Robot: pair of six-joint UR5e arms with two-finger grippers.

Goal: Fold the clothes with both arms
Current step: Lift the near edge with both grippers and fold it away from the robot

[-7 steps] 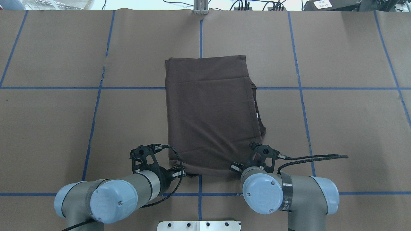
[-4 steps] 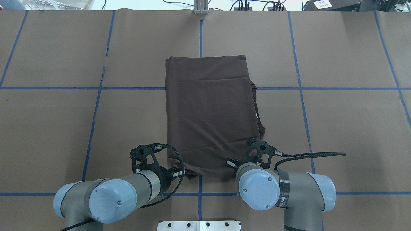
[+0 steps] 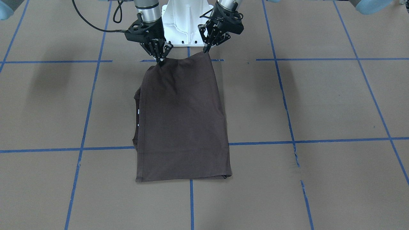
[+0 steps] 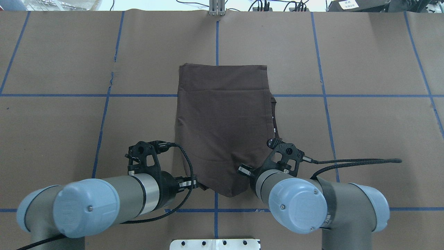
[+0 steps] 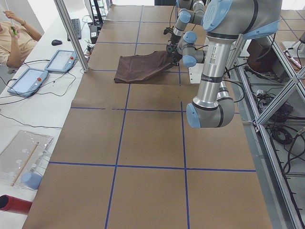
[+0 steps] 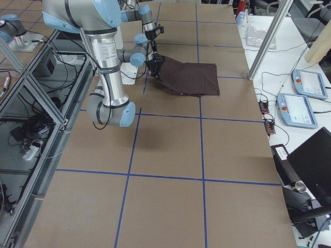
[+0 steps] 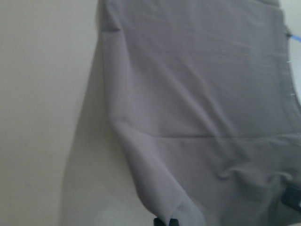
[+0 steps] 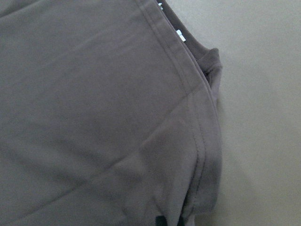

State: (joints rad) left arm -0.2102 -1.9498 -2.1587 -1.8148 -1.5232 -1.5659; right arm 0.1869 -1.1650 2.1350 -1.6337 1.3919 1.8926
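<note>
The folded T-shirt (image 4: pixel 222 121) lies lengthwise, top to bottom of the overhead frame, collar at its right edge. The left claw (image 3: pixel 207 48) and right claw (image 3: pixel 159 60) each pinch a lower corner.

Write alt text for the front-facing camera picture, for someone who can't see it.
Two black claws pinch the near-robot corners of a folded dark brown T-shirt, holding that edge off the brown table: the right claw at picture left, the left claw at picture right. The rest of the shirt lies flat, and blue tape lines cross the table.
</note>
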